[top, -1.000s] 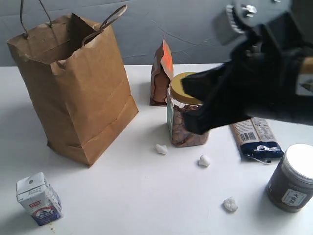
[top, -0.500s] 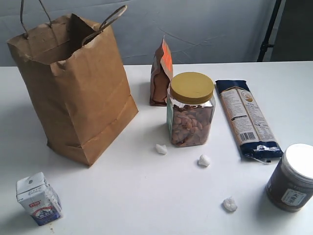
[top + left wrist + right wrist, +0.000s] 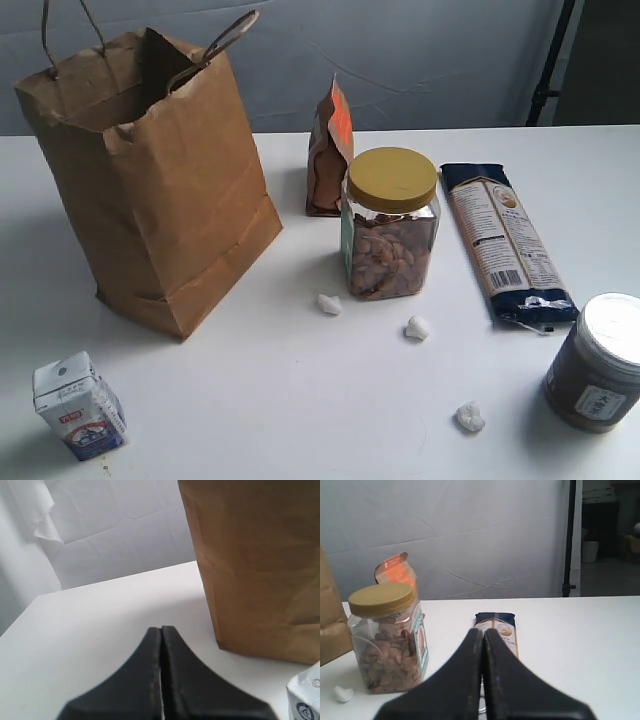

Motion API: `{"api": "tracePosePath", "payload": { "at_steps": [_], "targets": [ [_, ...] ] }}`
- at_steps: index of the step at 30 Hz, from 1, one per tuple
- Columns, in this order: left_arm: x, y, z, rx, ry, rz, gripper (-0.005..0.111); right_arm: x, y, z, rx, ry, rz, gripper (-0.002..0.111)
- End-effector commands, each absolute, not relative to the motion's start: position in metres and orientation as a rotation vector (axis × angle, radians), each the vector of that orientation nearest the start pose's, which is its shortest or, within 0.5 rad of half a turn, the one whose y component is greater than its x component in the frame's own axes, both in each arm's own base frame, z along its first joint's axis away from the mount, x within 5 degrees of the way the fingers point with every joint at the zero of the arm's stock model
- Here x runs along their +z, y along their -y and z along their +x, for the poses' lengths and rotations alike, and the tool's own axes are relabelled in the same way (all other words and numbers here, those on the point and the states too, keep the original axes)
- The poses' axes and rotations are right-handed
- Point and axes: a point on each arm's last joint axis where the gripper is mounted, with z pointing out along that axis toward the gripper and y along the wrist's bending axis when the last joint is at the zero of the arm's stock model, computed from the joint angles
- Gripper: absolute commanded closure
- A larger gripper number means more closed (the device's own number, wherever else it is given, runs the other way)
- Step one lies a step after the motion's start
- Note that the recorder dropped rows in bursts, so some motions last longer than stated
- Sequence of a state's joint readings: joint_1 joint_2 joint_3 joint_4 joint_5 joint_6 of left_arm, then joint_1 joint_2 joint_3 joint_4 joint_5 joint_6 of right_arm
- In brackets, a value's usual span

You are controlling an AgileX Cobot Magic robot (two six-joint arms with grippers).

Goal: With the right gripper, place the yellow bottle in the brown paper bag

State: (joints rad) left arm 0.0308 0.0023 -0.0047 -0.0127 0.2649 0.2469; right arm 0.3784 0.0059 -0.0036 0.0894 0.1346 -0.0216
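Observation:
The tall brown paper bag (image 3: 150,180) stands open at the left of the white table, its side also filling the right part of the left wrist view (image 3: 255,565). The yellow bottle shows in no view. My right gripper (image 3: 484,632) is shut with nothing between its fingers, well above the table, facing the nut jar and the blue packet; it is out of the exterior view. Beside the bag my left gripper (image 3: 161,630) is shut and empty.
A clear nut jar with yellow lid (image 3: 391,222) stands mid-table, a brown-and-orange pouch (image 3: 330,150) behind it. A long blue packet (image 3: 505,245) lies to the right, a dark white-lidded jar (image 3: 600,362) at front right. A small milk carton (image 3: 80,405) stands front left. Three white lumps (image 3: 417,327) lie scattered.
One second ago the right arm loomed large at the exterior view's upper right; it has since withdrawn out of that view. Nothing on the table has moved.

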Motion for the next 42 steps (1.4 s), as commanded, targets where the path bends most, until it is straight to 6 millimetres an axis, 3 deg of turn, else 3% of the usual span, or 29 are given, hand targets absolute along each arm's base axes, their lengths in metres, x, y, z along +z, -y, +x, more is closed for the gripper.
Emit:
{"api": "tracePosePath", "payload": {
  "at_steps": [1, 27, 42],
  "targets": [
    [0.1897, -0.0014, 0.0551, 0.187, -1.738, 0.174, 0.107, 0.2001, -0.0213, 0.0522, 0.327, -1.614, -0.273, 0.108],
    [0.1897, -0.0014, 0.0551, 0.187, -1.738, 0.174, 0.107, 0.2003, -0.0215, 0.0521, 0.357, -1.618, -0.246, 0.108],
    [0.1897, -0.0014, 0.0551, 0.187, -1.738, 0.174, 0.107, 0.2003, -0.0167, 0.0538, 0.290, -1.624, -0.168, 0.108]
  ]
}}
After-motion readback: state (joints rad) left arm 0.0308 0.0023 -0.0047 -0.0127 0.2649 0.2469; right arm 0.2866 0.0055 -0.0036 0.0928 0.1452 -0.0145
